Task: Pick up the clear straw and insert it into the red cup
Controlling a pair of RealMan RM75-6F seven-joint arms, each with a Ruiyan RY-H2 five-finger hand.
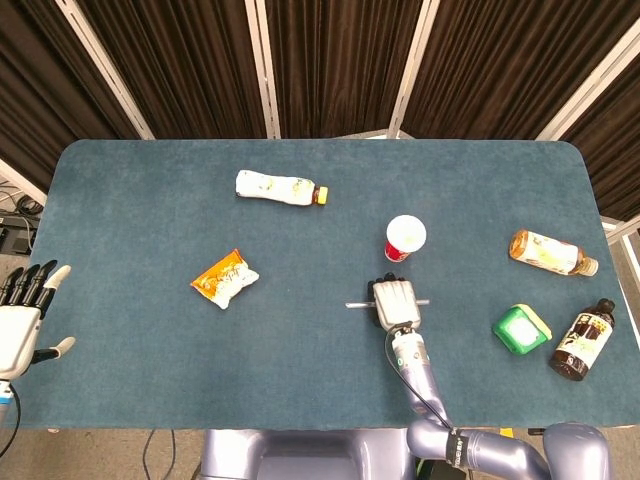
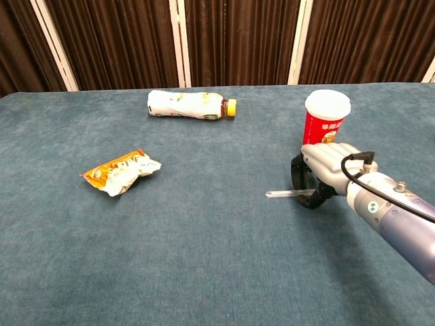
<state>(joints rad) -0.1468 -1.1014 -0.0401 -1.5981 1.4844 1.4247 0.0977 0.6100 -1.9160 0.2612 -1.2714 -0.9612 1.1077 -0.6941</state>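
Note:
The clear straw [image 1: 356, 304] [image 2: 282, 194] lies flat on the blue table, just in front of the red cup [image 1: 404, 240] [image 2: 323, 125], which stands upright with a white lid. My right hand [image 1: 396, 303] [image 2: 321, 171] sits over the middle of the straw, palm down. Its fingers arch down on the far side and its thumb on the near side, with a gap between them. The straw's ends stick out on both sides of the hand. My left hand [image 1: 22, 322] hangs off the table's left edge, fingers spread, holding nothing.
A white bottle [image 1: 281, 188] [image 2: 192, 104] lies at the back. An orange snack packet [image 1: 225, 279] [image 2: 121, 171] lies left of centre. To the right are an amber bottle lying down [image 1: 551, 253], a green box [image 1: 521, 329] and a dark bottle [image 1: 582, 340].

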